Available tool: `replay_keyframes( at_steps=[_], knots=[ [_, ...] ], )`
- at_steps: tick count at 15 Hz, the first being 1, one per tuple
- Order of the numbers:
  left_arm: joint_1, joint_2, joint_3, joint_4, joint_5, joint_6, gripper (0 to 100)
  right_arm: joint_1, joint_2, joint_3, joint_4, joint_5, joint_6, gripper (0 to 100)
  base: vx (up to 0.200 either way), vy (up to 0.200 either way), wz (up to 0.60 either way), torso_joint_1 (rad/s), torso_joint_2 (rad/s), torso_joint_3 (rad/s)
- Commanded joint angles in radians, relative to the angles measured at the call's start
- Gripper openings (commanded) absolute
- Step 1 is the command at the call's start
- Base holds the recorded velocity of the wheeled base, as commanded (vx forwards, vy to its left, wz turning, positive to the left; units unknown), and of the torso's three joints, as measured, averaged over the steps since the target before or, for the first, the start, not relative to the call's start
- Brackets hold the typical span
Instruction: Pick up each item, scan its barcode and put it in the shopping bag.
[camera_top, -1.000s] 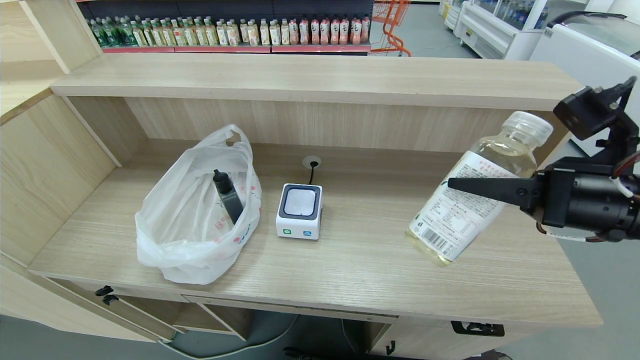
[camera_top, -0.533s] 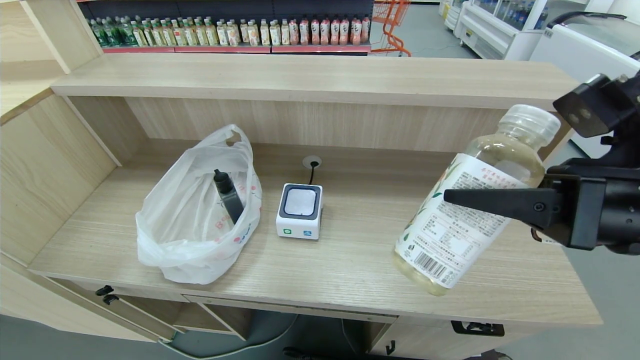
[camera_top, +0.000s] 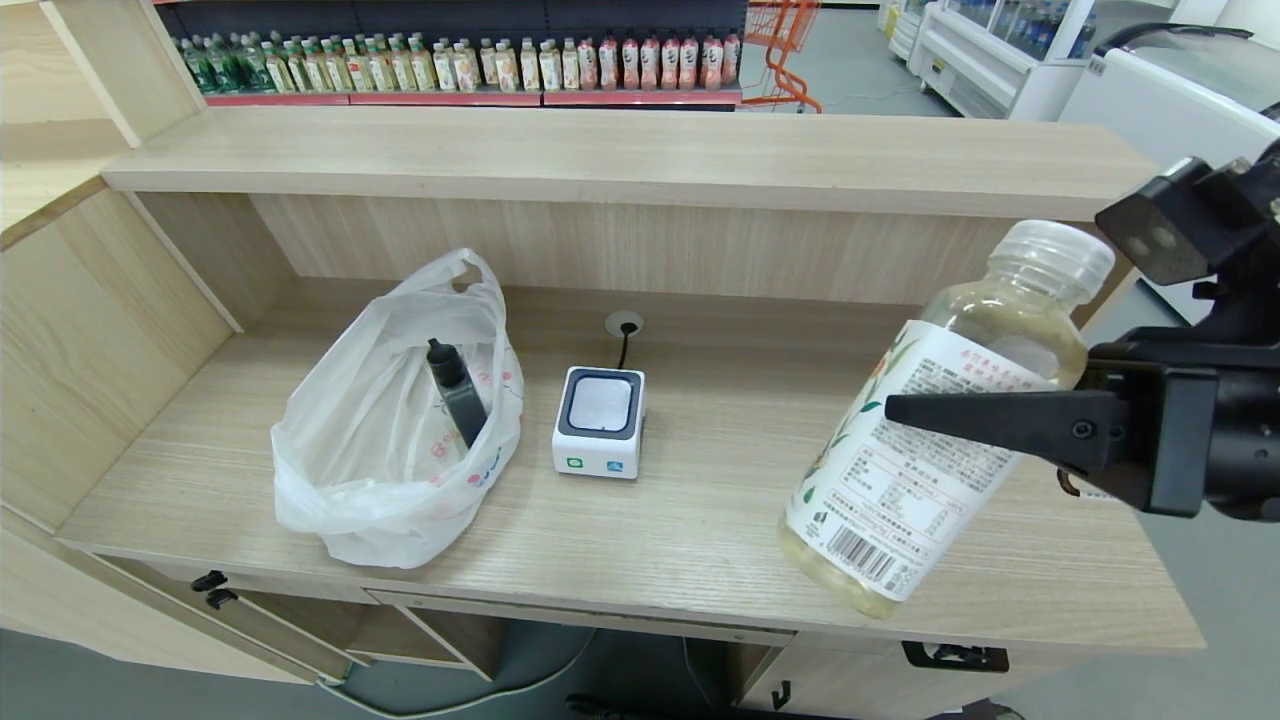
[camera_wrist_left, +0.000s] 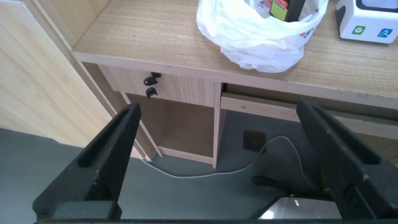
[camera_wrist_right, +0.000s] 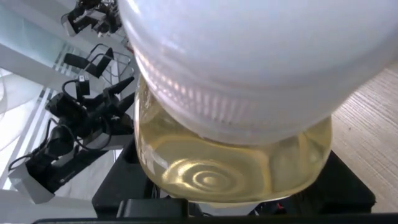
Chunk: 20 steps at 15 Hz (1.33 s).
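Head view: right claw (camera_top: 905, 408) clamped mid-label on the full, smooth bottle (camera_top: 930, 480), judged heavy and slippery; left claw (camera_wrist_left: 214, 168) released, empty.

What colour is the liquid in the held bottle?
Pale yellow, in the bottle; clearest in the right wrist view.

A pale wood-grain worktop (camera_top: 650, 540) sits in a checkout booth, with a matching back panel (camera_top: 640, 245), a slanted side wall (camera_top: 90, 330) at the left and a raised ledge (camera_top: 620, 155) along the far edge; a round cable port (camera_top: 624, 323) is set near the back panel. Beyond the ledge, a shop shelf (camera_top: 450, 98) carries a row of bottled drinks, with an orange trolley (camera_top: 790, 50) and white chest freezers (camera_top: 990, 60) on grey floor (camera_top: 860, 75). Under the worktop are open cubbies (camera_wrist_left: 180, 127) and a loose cable (camera_wrist_left: 180, 175) on the floor.
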Motion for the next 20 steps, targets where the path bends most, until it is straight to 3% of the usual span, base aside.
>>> replay_keyframes(
  at_steps=[1, 14, 16, 18, 20],
  knots=[
    [0.0, 0.0, 0.0, 0.0, 0.0, 0.0, 100, 0.009, 0.0, 0.005, -0.002, 0.003, 0.0, 0, 0.0, 0.0, 0.0, 0.0, 0.0, 0.0],
    [0.0, 0.002, 0.0, 0.0, 0.0, 0.0, 100, 0.017, 0.018, 0.003, -0.003, 0.006, -0.011, 0, 0.0, 0.0, 0.0, 0.0, 0.0, 0.0],
    [0.0, 0.0, 0.0, 0.0, 0.001, 0.0, 100, 0.006, 0.023, 0.019, -0.006, -0.009, -0.191, 0, 0.0, 0.0, 0.0, 0.0, 0.0, 0.0],
    [0.0, 0.0, 0.0, 0.0, 0.001, 0.0, 100, -0.092, 0.024, 0.068, -0.008, -0.095, -0.56, 0, 0.0, 0.0, 0.0, 0.0, 0.0, 0.0],
    [0.0, 0.0, 0.0, 0.0, 0.0, 0.0, 100, -0.209, 0.007, 0.095, -0.008, -0.169, -0.815, 0, 0.0, 0.0, 0.0, 0.0, 0.0, 0.0]
  ],
)
